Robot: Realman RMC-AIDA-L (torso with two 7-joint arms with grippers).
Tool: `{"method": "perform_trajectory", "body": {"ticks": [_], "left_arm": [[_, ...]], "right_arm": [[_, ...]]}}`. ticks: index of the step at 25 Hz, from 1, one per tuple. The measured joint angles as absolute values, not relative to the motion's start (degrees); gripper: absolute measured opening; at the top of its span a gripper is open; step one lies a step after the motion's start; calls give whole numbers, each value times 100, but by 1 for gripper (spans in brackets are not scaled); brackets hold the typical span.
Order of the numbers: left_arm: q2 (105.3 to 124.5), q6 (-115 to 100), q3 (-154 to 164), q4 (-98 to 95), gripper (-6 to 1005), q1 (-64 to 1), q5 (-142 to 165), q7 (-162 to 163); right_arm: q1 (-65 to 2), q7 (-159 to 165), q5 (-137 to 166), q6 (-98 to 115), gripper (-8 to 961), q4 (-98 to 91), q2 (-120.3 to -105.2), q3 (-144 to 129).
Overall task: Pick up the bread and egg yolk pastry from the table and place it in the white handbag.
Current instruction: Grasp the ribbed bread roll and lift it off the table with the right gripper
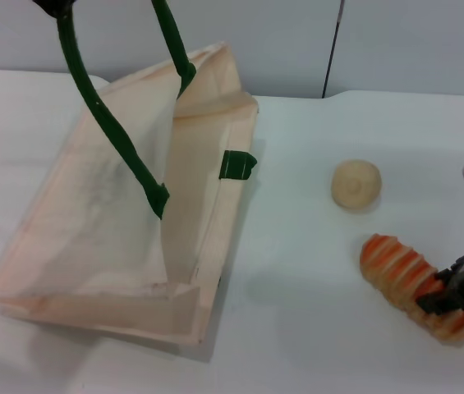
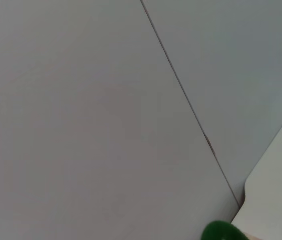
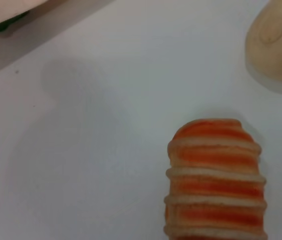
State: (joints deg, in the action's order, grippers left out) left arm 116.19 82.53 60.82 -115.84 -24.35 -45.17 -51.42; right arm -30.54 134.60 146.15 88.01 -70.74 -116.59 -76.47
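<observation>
— What do we see on the white worktop (image 1: 297, 328)?
— A ridged orange-and-tan bread (image 1: 408, 283) at our right, the right end effector (image 1: 460, 289) at its near end; whether it grips, we cannot tell. The smooth beige pastry (image 1: 356, 184) sits near. The cream handbag (image 1: 108, 238) lies well left, handle (image 1: 104, 123) raised.

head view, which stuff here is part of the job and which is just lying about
Part of the job:
- bread, right claw at its near end
- egg yolk pastry
- white handbag, handles lifted up toward the left claw at the top edge

Just there:
- table
- grey wall panels
</observation>
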Motion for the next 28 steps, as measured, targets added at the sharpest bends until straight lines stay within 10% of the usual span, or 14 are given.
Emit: {"method": "perform_trajectory", "body": {"ticks": [8, 28], "left_arm": [[11619, 8253, 6065, -11584, 124, -2426, -4517, -5142], [11628, 8245, 6064, -11584, 123, -2412, -4521, -5142]], "right_arm": [[-3059, 13496, 14601, 8734, 476, -7147, -11664, -7644], [-3087, 13552, 14577, 8746, 341, -7154, -11660, -7719]]}}
